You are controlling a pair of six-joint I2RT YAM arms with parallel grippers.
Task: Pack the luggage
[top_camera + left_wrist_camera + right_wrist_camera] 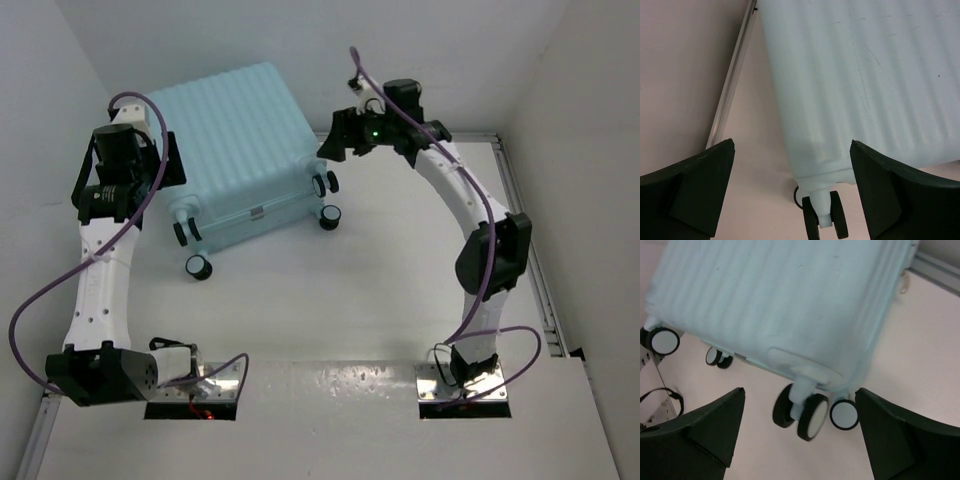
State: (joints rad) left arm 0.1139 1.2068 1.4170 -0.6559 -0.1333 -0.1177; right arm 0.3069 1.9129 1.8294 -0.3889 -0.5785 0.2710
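Luggage, place: we see the pale blue ribbed luggage (235,150) lying flat and closed on the white table (350,310), at the far left of the table, against the back wall.
Luggage, wheels: its black-and-white wheels (198,267) face the near side, one pair at the left corner and one at the right.
Left gripper: we find the left gripper (160,165) just beside the case's left edge, its jaws spread wide with nothing between them.
Left wrist view: the left gripper (791,145) frames the corner of the luggage (865,75). One wheel (825,217) is below that corner, and a metal rail (732,80) runs along the wall.
Right gripper: we find the right gripper (340,138) at the case's right corner, above the wheels there. Its jaws are released and hold nothing.
Right wrist view: the right gripper (800,390) looks down on the shell (775,300). A twin wheel (807,415) sits between the two dark fingers (705,430), which do not touch it.
Contact: in none of our views does a finger touch the case.
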